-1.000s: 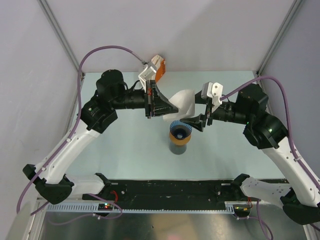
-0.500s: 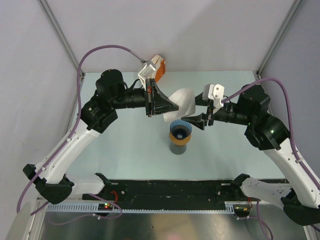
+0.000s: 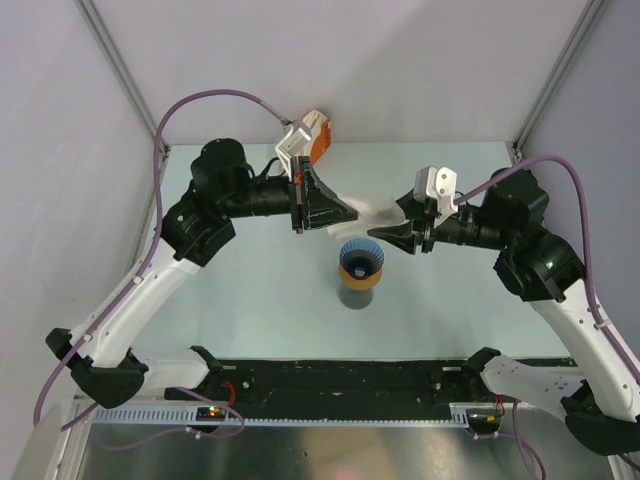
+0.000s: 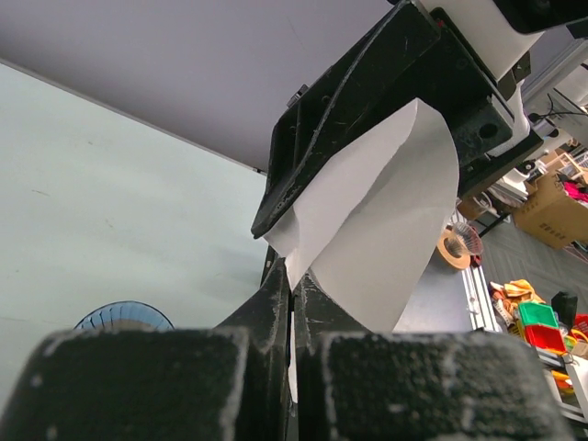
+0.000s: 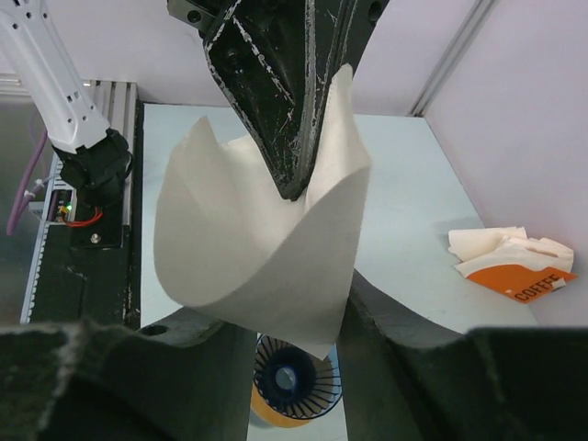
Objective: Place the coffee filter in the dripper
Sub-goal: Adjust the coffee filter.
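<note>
Near edge: black rail (image 3: 340, 378) with both arm bases. Just beyond, mid-table, a dark grey cup (image 3: 354, 298) stands upright with an orange ring (image 3: 357, 277) on it and the dripper (image 3: 361, 257) seated on top, blue ribbed mouth facing up and nothing in it. That stack keeps the mouth raised and steady for loading.

Above and slightly beyond the dripper, the coffee filter (image 5: 262, 243) hangs in the air between the arms. The left gripper (image 3: 351, 219) is pinched tight on the filter's seam edge, carrying it. The right gripper (image 3: 374, 236) is about a third open, its fingers straddling the filter's lower part. Can't tell if its pads press the paper. Likely purpose: spread the flat paper into a cone so it drops in point-first. The filter isn't in the dripper yet.

Far side: an orange and white filter pack (image 3: 318, 140) lies by the back wall. The table (image 3: 250, 290) is pale green, smooth and matte. Plain grey walls (image 3: 400, 70) with metal corner posts enclose it.
</note>
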`<control>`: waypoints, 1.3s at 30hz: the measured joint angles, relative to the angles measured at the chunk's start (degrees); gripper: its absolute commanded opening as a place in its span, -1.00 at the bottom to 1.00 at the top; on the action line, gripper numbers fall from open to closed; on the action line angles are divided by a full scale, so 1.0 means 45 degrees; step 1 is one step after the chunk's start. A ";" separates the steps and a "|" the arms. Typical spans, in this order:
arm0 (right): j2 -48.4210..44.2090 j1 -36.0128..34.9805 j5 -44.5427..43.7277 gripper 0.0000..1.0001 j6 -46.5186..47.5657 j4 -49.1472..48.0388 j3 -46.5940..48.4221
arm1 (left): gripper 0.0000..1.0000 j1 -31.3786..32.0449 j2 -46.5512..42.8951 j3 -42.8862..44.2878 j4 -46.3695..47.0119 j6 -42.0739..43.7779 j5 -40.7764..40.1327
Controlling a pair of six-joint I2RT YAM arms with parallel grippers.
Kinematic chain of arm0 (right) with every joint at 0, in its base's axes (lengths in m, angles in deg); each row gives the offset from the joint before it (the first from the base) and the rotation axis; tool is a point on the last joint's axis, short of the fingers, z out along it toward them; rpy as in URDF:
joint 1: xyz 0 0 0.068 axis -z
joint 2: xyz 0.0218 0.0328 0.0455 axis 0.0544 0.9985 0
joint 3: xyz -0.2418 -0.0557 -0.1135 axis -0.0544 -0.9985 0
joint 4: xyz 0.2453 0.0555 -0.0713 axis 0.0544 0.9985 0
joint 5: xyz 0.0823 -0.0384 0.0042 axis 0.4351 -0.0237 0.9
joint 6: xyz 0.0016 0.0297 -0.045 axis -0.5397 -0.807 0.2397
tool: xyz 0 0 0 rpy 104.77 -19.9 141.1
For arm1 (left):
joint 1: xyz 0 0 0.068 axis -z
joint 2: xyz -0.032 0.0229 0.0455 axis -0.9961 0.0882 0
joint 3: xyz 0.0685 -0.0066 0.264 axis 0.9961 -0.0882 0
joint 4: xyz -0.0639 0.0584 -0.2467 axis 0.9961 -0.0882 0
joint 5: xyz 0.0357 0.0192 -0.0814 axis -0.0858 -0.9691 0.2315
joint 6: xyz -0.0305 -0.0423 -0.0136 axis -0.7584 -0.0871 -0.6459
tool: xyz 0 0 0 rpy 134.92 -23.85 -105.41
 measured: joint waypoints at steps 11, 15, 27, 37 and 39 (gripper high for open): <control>-0.0019 0.0928 0.1690 -0.55 -0.1005 -0.0214 0.0000 | -0.55 0.0000 0.0000 0.0000 0.0000 0.0243 0.0136; -0.0019 0.1185 0.2181 -0.65 -0.1409 -0.0374 0.0000 | -0.02 -0.0039 -0.0019 -0.0005 0.0005 0.0510 0.0253; -0.0019 0.1807 0.3259 -0.73 -0.2419 -0.0753 -0.0073 | 0.98 -0.2307 -0.1200 -0.0413 0.0000 0.1243 0.0777; 0.0083 0.1812 0.3560 -0.74 -0.3123 -0.0913 -0.0146 | 0.99 -0.1190 -0.1836 0.0131 -0.1919 0.4605 0.1642; 0.0126 0.1812 0.3599 -0.74 -0.3245 -0.0937 -0.0146 | 0.99 -0.0690 -0.1729 0.0262 -0.2463 0.5260 0.1214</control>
